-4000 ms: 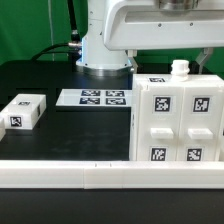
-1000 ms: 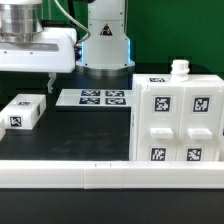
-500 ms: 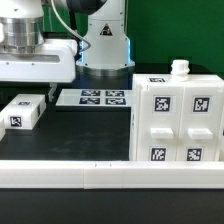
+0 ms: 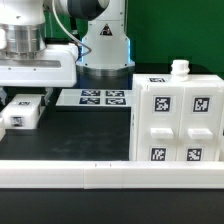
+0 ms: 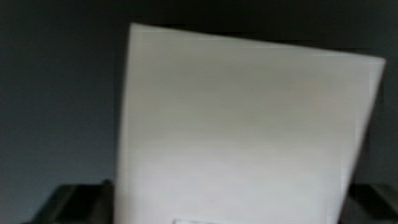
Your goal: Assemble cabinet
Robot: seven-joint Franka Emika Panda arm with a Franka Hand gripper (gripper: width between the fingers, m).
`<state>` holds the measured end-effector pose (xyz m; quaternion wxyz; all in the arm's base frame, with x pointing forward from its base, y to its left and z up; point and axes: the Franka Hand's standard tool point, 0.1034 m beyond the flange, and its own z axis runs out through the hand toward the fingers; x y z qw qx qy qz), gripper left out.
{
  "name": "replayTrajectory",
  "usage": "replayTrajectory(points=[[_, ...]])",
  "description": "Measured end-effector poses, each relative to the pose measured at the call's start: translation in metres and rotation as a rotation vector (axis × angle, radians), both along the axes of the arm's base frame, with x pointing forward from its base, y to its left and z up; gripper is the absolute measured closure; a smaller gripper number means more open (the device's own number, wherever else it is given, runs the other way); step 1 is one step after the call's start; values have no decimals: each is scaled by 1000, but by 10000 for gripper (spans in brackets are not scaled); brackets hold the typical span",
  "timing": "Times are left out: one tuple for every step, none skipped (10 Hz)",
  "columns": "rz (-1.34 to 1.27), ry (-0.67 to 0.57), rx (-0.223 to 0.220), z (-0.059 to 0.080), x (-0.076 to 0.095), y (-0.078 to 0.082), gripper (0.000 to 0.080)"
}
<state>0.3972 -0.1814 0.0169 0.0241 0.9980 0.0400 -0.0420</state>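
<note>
The cabinet is a large white box with black-and-white tags and stands at the exterior view's right. It has a small white knob on top. A small white tagged drawer block lies on the black table at the exterior view's left. My gripper hangs right over this block, closing on it, with a finger on either side of it. In the wrist view the block fills most of the picture. The dark fingertips show beside its edges.
The marker board lies flat behind the middle of the table. A long white rail runs across the front. The robot base stands at the back.
My gripper has come from above the cabinet over to the exterior view's left. It has lowered over the small drawer block. The block has turned slightly and the cabinet has not moved.
</note>
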Motion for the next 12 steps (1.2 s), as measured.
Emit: replayTrajectory(points=[[0,0,0,0,0,0,239],[0,0,0,0,0,0,239],[0,0,0,0,0,0,239],[0,0,0,0,0,0,239],[1,1,2,2,1,1,239],[8,2,18,19,4,11,239],[17,-18,24,35,9,18,239],[13,-23,40,53,12,29,238],[7,-41,41,63,16,35,238],[-10,-44,48,74,21,48,238],[-42,-42,58,87,27,63,238],[-51,-47,63,100,37,76,238]])
